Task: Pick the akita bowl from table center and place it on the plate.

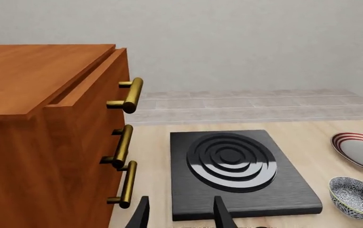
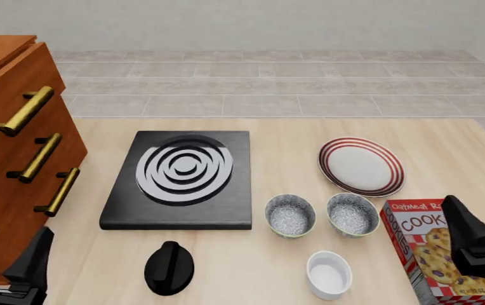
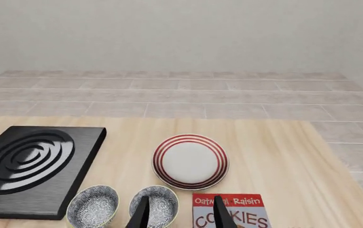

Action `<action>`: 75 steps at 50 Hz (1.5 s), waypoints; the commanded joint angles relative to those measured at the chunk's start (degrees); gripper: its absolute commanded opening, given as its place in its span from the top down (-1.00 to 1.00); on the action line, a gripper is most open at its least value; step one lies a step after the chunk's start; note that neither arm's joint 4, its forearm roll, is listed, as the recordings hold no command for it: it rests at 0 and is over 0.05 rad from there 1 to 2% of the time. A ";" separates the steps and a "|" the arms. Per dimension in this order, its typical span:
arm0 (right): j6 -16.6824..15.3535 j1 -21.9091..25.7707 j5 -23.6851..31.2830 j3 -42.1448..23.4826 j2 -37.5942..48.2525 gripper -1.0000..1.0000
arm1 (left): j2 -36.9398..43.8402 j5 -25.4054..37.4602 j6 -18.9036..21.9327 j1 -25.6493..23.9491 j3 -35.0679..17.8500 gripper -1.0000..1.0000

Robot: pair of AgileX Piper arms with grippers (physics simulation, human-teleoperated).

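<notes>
Akita bowl (image 2: 290,215) sits on the table beside its twin (image 2: 353,214), near the plate (image 2: 361,166).

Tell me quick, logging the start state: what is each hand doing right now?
Left hand: open, holding nothing.
Right hand: open, holding nothing.

A simulated kitchen: a pale wooden worktop (image 2: 268,149) carries a black stove plate (image 2: 181,178) with concentric burner rings, and a wooden drawer cabinet (image 2: 6,152) with brass handles stands at its left. Crockery sits about, namely a red-ringed plate (image 2: 360,166), two speckled bowls (image 2: 290,215) and a white ramekin (image 2: 329,274), beside a cookie box (image 2: 433,254), with tiled floor (image 2: 268,82) beyond.
</notes>
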 commanded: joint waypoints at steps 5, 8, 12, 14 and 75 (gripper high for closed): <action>0.10 7.01 3.11 -7.18 14.14 -1.00 | 1.99 -1.21 0.58 -0.57 0.02 -1.00; -1.76 9.18 3.90 -8.60 17.45 -1.00 | 1.88 -0.98 0.10 -0.61 0.01 -1.00; -1.30 12.12 5.49 -10.50 19.49 -1.00 | 0.72 0.16 0.24 -1.15 0.00 -1.00; -0.29 13.70 6.17 -11.66 20.48 -1.00 | 1.15 -0.19 0.27 -1.23 0.02 -1.00; -34.80 28.65 19.10 -30.26 64.41 -1.00 | 6.92 -3.96 -0.06 -2.63 0.01 -1.00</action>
